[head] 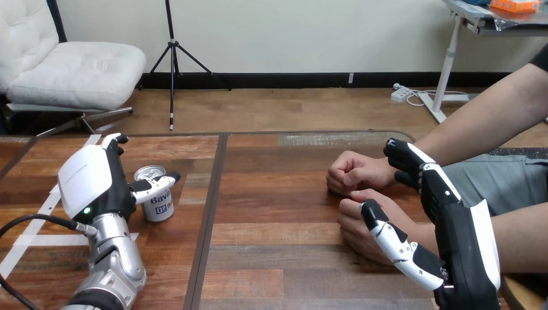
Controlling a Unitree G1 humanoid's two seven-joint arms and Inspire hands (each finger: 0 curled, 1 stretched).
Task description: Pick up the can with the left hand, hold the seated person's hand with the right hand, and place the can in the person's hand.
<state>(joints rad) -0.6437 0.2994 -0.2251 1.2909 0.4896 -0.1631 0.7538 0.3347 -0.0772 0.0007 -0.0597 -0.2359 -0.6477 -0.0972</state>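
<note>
Wooden table (271, 258) of long reddish-brown planks, with visible grain and one dark seam. On it, at the inner side of the left hand (94, 181), the can (159, 205): a short upright cylinder, white-walled with blue print, dull silver top. Left hand partly open around the can, jointed thumb bent across its upper front, palm against its side, fingertips curled just beyond its rim. Smooth white shell on the hand's back, ribbed silver forearm (115, 258) behind it. Well apart from that, the right hand (462, 239), glossy black with white shells, spread wide and gripping nothing. Thumb laid almost straight over the person's nearer hand (352, 226), a loose fist resting on the planks just ahead of the palm. Fingers only slightly bent, reaching past it in front of the wrist of the person's farther hand (352, 171), also a fist.
</note>
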